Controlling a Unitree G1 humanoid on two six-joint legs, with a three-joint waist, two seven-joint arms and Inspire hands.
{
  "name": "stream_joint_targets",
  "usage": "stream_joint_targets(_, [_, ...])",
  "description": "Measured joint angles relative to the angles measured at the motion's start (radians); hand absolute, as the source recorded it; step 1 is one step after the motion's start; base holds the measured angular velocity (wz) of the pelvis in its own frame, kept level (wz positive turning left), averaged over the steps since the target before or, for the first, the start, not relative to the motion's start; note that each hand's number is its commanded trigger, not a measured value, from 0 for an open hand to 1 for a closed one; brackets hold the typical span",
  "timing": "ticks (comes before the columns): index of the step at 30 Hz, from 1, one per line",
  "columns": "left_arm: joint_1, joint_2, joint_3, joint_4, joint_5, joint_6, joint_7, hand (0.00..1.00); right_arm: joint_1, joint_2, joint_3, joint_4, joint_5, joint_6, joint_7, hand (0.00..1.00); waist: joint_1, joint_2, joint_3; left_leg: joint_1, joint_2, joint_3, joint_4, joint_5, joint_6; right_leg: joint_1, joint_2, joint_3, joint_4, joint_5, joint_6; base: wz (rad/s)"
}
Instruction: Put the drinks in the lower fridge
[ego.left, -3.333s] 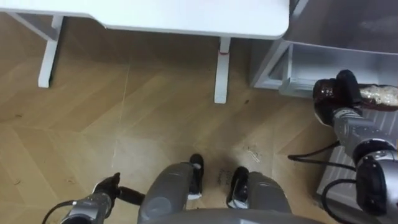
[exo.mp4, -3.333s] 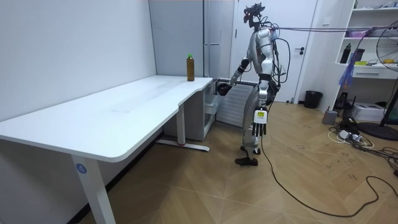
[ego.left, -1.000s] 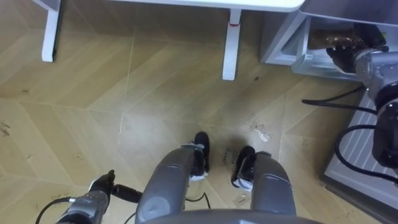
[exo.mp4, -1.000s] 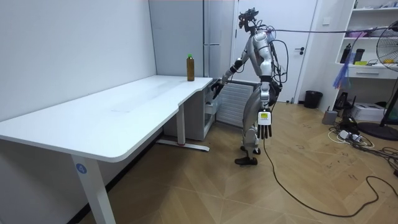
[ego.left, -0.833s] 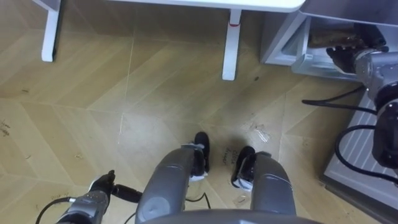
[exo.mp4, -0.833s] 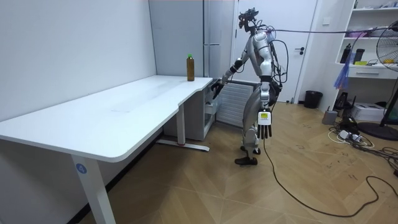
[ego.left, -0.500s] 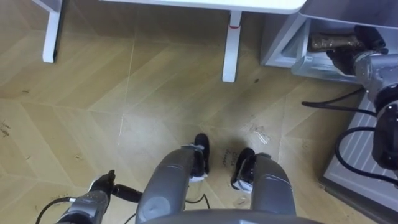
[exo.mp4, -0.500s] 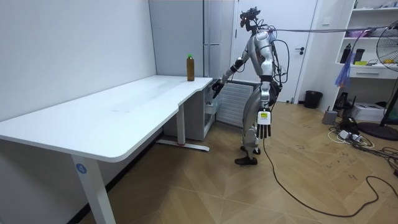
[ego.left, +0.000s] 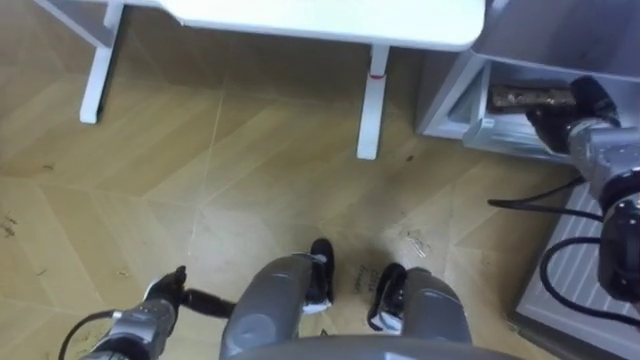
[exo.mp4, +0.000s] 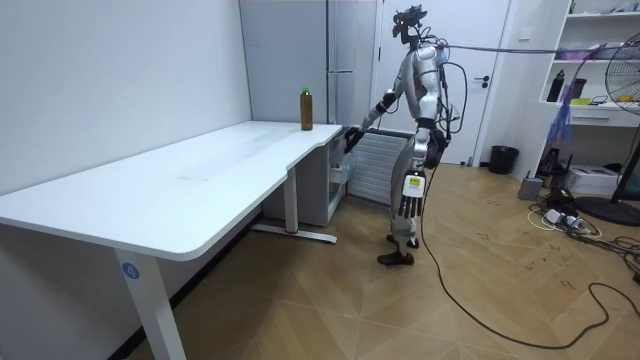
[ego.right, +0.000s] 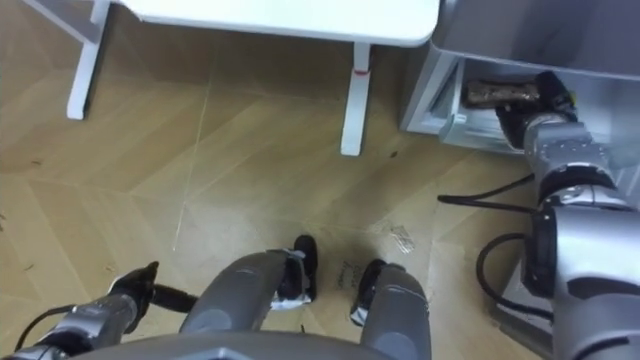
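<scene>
A brown drink bottle (ego.left: 522, 97) lies on its side in the open lower compartment of the grey fridge (ego.left: 455, 95). My right hand (ego.left: 574, 112) is at the bottle's right end, fingers straight, touching it or close by. In the right eye view the bottle (ego.right: 495, 94) and right hand (ego.right: 543, 102) sit the same way. My left hand (ego.left: 170, 293) hangs open by my left leg, low at the left. A second brown bottle with a green cap (exo.mp4: 306, 108) stands on the far corner of the white desk (exo.mp4: 180, 180).
I stand on wooden floor in front of the fridge (exo.mp4: 345, 70), at the desk's end. A white desk leg (ego.left: 371, 100) stands just left of the fridge. A ribbed white panel (ego.left: 590, 260) lies low at my right. Cables trail on the floor in the room view.
The bottle, gripped in my right hand in front of the fridge three seconds ago, now lies inside it. Over the last second I straightened slightly, the view shifted, and my left arm moved only a little.
</scene>
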Motion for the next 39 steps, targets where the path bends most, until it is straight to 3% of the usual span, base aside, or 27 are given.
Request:
stream_joint_targets(5, [0.027,-0.002,-0.001,0.007,-0.057,-0.006,-0.008,0.0,0.151,0.048,0.039,-0.087,-0.049,-0.033,0.087,0.0,-0.02,-0.002,-0.0227,0.134,0.013,0.002,-0.095,0.007,-0.008,0.155,0.046,-0.005,-0.156,0.047,0.009,-0.13])
stream_joint_targets(10, [0.057,-0.006,0.023,0.007,-0.054,-0.028,-0.02,0.0,0.32,0.099,0.079,-0.166,-0.161,-0.045,0.137,0.0,-0.037,-0.006,-0.047,0.225,0.013,0.001,-0.157,0.006,-0.013,0.269,0.067,-0.031,-0.263,0.067,0.02,0.05])
stream_joint_targets(15, [0.104,-0.012,0.058,-0.002,-0.054,-0.043,0.006,0.0,0.44,0.139,0.16,-0.127,-0.355,-0.039,0.159,0.0,-0.047,-0.005,-0.0474,0.3,0.01,0.0,-0.196,0.003,-0.017,0.357,0.079,-0.031,-0.322,0.083,0.028,0.01])
stream_joint_targets(19, [0.146,-0.039,0.078,-0.005,-0.055,-0.063,0.053,0.0,0.544,0.169,0.194,-0.12,-0.565,-0.024,0.165,0.0,-0.068,-0.004,-0.0467,0.358,0.003,-0.012,-0.235,0.003,-0.019,0.421,0.082,-0.045,-0.358,0.085,0.031,0.08])
stream_joint_targets(25, [0.164,-0.044,0.088,-0.038,-0.038,-0.067,0.076,0.0,0.585,0.197,0.246,-0.027,-0.915,-0.017,0.161,0.0,-0.073,-0.019,-0.043,0.407,-0.002,-0.022,-0.249,0.0,-0.023,0.47,0.083,-0.053,-0.393,0.084,0.034,0.01])
stream_joint_targets(29, [0.168,-0.048,0.1,-0.041,-0.037,-0.071,0.083,0.0,0.601,0.222,0.278,-0.009,-1.114,-0.017,0.155,0.0,-0.069,-0.024,-0.0453,0.427,-0.004,-0.022,-0.254,-0.001,-0.025,0.489,0.087,-0.034,-0.399,0.086,0.038,-0.04])
stream_joint_targets(35, [0.179,-0.065,0.14,-0.045,-0.045,-0.071,0.097,0.0,0.618,0.222,0.291,0.021,-1.204,-0.017,0.162,0.0,-0.069,-0.016,-0.0425,0.457,-0.005,-0.025,-0.259,-0.008,-0.026,0.531,0.093,-0.029,-0.425,0.092,0.04,0.0])
stream_joint_targets(39, [0.205,-0.086,0.216,-0.042,-0.058,-0.071,0.098,0.0,0.638,0.221,0.279,0.032,-1.201,-0.017,0.172,0.0,-0.066,-0.009,-0.0407,0.49,-0.004,-0.027,-0.258,-0.018,-0.03,0.568,0.096,-0.029,-0.437,0.092,0.04,-0.03])
